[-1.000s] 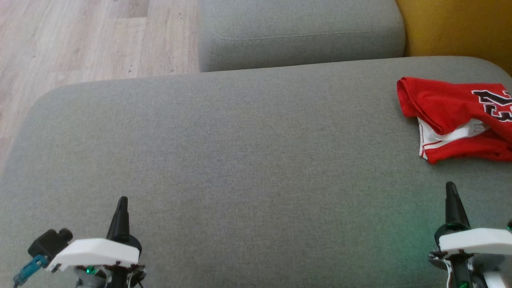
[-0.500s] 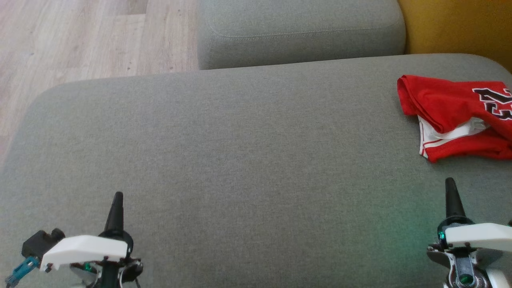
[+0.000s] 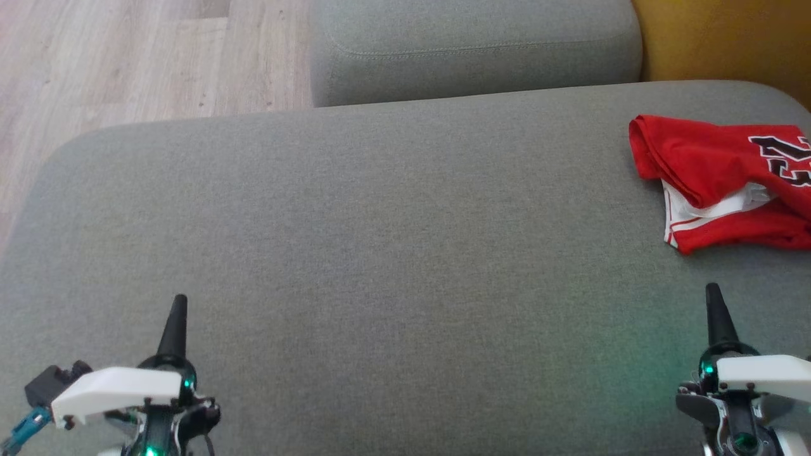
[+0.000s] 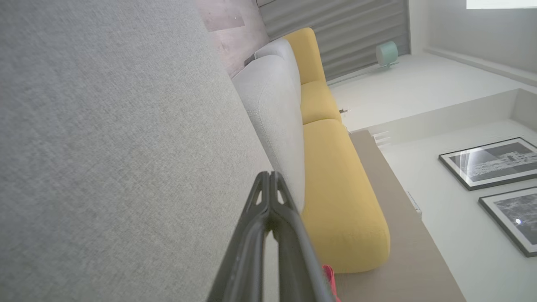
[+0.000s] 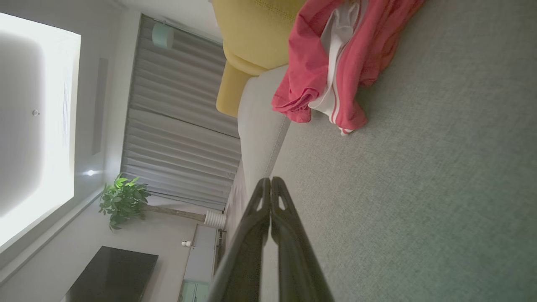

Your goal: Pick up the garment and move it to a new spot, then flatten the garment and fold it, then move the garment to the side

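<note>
Though clear of the red garment point(image 3: 722, 183) bunched at upper right, both tools are pressed together, empty: left gripper point(image 3: 179, 301) lower left; right gripper point(image 3: 713, 290) lower right.

The head camera looks steeply down on the grey seat point(image 3: 380, 221). Both wrist cameras, rolled sideways, skim low and close along that seat toward the room; the right one shares the red garment point(image 3: 716, 177) with the head view.

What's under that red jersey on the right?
The crumpled red jersey lies on the grey fabric sofa cushion. Its white striped trim peeks from the folds; anything beneath is covered.
</note>
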Controlling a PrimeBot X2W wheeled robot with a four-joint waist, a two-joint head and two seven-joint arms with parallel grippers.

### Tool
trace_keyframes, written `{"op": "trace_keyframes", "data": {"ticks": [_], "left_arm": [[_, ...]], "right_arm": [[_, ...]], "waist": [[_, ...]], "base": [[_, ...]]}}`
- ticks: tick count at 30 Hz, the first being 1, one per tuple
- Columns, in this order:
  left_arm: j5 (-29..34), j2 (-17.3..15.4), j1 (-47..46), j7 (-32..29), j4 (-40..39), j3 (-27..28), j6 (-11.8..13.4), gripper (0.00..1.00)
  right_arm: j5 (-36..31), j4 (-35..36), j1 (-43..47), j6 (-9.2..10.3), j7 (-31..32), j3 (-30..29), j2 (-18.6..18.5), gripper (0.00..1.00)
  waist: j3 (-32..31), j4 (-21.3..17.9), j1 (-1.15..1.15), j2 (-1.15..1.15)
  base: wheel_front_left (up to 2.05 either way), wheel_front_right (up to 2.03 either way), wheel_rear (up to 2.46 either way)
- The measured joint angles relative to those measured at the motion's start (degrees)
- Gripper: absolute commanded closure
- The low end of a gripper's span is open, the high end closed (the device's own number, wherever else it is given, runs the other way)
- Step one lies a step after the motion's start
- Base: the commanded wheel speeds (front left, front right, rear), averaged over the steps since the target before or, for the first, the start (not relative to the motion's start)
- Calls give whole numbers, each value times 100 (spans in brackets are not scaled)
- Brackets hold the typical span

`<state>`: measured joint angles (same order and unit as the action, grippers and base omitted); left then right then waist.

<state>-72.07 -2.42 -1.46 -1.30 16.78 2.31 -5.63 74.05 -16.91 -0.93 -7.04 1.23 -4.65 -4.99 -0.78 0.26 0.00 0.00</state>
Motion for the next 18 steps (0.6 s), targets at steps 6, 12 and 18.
{"op": "trace_keyframes", "data": {"ticks": [6,12,18], "left_arm": [[-394,0,-14,-81,-9,29,-44,100],[-784,1,-26,-180,-12,46,-49,100],[-1114,1,-45,-272,-21,73,-92,100]], "right_arm": [[354,12,-94,0,109,-56,58,100],[700,35,-116,0,213,-132,76,100],[996,42,-116,0,283,-163,103,100]], "waist": [[19,-5,0,0],[39,-11,0,0],[55,-15,0,0]], "base": [[0,0,0],[0,0,0],[0,0,0]]}}
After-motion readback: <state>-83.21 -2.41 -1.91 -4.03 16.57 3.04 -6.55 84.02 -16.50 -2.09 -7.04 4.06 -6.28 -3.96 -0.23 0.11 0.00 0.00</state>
